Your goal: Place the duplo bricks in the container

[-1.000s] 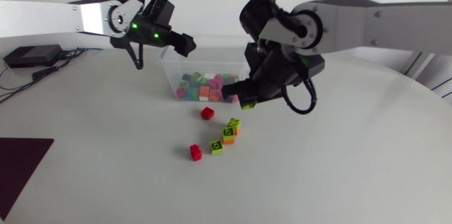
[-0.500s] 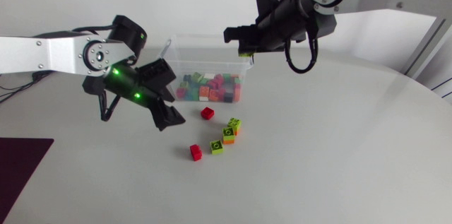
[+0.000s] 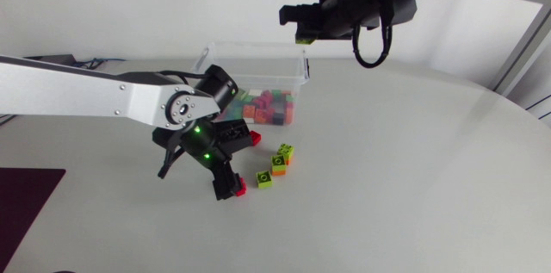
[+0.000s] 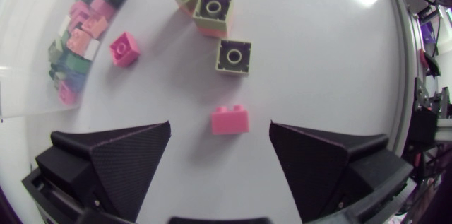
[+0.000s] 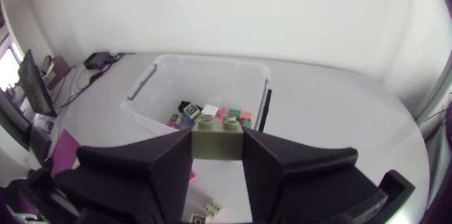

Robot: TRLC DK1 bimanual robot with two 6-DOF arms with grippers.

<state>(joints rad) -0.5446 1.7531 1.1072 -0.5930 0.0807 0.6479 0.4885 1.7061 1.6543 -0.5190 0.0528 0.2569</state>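
Hanging high near the container, the right gripper is clamped on a green brick. The left gripper, fingers spread wide, sits over a red brick on the table. The red brick lies between the tips, its long axis running finger to finger.

Red brick sides free; green brick ahead

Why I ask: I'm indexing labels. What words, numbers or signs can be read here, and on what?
None: no legible text shows on the container, the loose bricks, the green brick held by the right gripper, or the left gripper.
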